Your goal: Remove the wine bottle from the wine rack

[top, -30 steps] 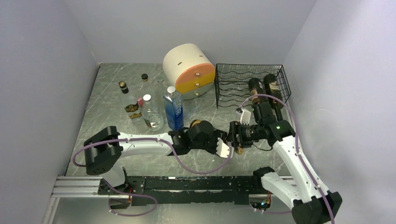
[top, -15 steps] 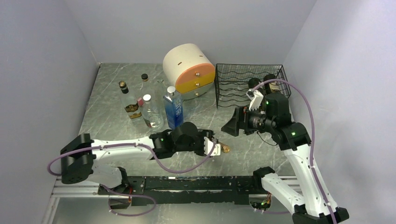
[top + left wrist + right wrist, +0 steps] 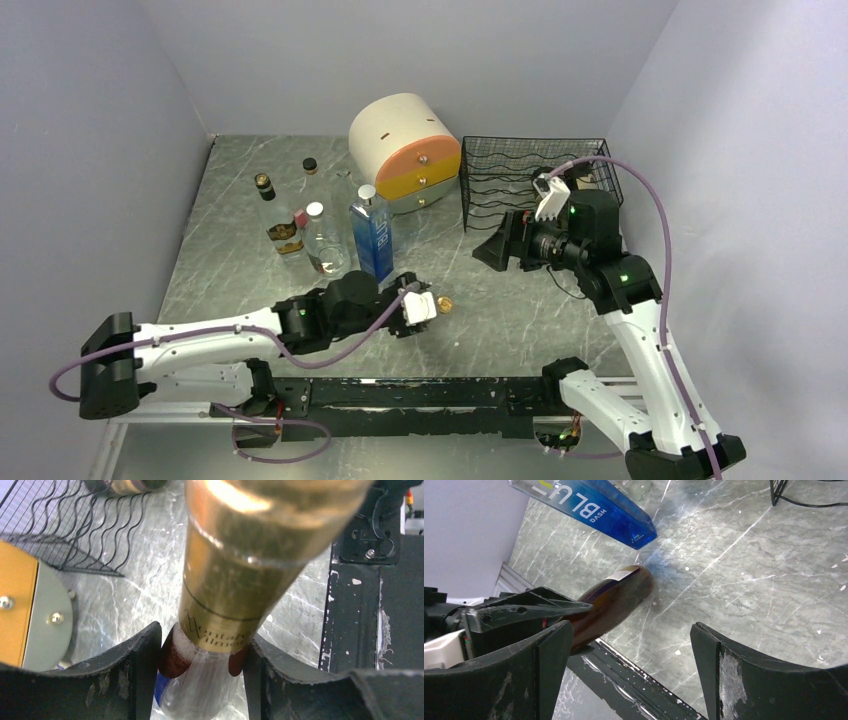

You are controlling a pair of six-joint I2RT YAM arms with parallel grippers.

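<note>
Wine bottle [image 3: 240, 580] in left tool [image 3: 202, 677] (off rack [image 3: 500, 188])

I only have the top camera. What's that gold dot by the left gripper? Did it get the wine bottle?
Observer: Yes. The left wrist camera shows the gold is foil on the wine bottle, and the left gripper is shut on its neck.
Operator: Is the other gripper holding something too?
Observer: No. In its own camera the right gripper is open, with nothing between its fingers.
Operator: Are there more bottles at the rack?
Observer: The left wrist camera shows a second bottle lying by the wine rack.
</note>
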